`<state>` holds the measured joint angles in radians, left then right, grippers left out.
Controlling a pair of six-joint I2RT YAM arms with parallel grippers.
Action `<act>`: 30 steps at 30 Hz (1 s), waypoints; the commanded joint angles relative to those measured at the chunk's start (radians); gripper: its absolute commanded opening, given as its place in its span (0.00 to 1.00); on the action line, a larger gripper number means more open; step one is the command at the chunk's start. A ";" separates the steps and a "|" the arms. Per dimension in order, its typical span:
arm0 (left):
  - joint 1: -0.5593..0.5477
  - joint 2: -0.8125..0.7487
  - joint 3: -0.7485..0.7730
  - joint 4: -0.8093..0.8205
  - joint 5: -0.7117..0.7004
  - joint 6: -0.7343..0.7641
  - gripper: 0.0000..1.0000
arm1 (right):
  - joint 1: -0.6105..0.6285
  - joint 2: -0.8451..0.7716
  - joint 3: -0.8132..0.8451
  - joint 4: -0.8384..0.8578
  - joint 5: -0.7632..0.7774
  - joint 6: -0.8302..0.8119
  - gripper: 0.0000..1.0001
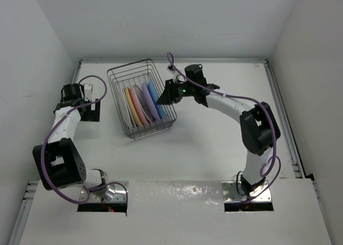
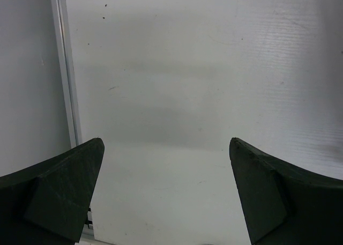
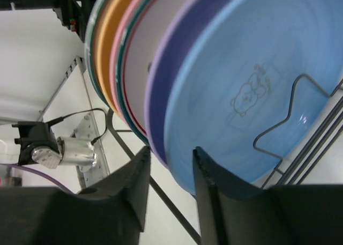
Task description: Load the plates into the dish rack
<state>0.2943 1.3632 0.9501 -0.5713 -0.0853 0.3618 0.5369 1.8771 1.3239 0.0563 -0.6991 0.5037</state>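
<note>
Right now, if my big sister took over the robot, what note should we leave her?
The left tool is open and holds nothing, over bare table on the left.
The right tool is at the right side of the dish rack, one finger on each side of the blue plate rim. It is opening now.
Several plates stand on edge in the rack, blue at the right end.
Done: I see no plate outside the rack.
Left: probably just let go and pull that arm back.
</note>
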 commanded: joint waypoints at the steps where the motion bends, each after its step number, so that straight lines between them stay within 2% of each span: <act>1: 0.002 0.001 0.036 0.014 0.001 0.003 1.00 | -0.020 -0.055 0.096 -0.047 -0.002 -0.065 0.38; 4: 0.003 -0.006 0.036 0.014 0.002 0.005 1.00 | -0.055 -0.104 0.135 -0.101 -0.004 -0.085 0.47; 7: 0.002 -0.006 0.042 0.010 0.012 0.005 1.00 | -0.119 -0.171 0.140 -0.131 -0.002 -0.093 0.67; 8: 0.002 -0.006 0.045 0.010 0.012 0.005 1.00 | -0.144 -0.188 0.130 -0.136 0.000 -0.088 0.99; 11: 0.002 -0.006 0.052 0.010 0.018 0.000 1.00 | -0.277 -0.242 0.072 -0.194 0.047 -0.027 0.99; 13: 0.002 -0.007 0.056 0.008 0.024 -0.004 0.99 | -0.394 -0.269 0.029 -0.283 0.201 -0.005 0.99; 14: 0.000 -0.009 0.058 0.008 0.024 -0.004 1.00 | -0.435 -0.271 0.021 -0.412 0.266 -0.002 0.99; 15: 0.002 -0.009 0.056 0.010 0.027 -0.006 1.00 | -0.495 -0.266 0.021 -0.482 0.394 -0.014 0.99; 16: 0.002 -0.009 0.055 0.010 0.025 -0.012 1.00 | -0.517 -0.253 0.027 -0.584 0.432 -0.040 0.99; 18: 0.000 -0.010 0.052 0.016 0.022 -0.023 1.00 | -0.563 -0.240 0.026 -0.654 0.495 -0.128 0.99; 25: 0.002 -0.007 0.032 0.044 0.015 -0.044 0.99 | -0.568 -0.256 -0.018 -0.779 0.685 -0.156 0.99; 30: 0.002 -0.007 0.030 0.050 0.010 -0.052 0.98 | -0.568 -0.274 -0.048 -0.777 0.690 -0.154 0.99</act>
<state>0.2943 1.3632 0.9672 -0.5617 -0.0746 0.3302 -0.0303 1.6379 1.2900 -0.6991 -0.0662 0.3645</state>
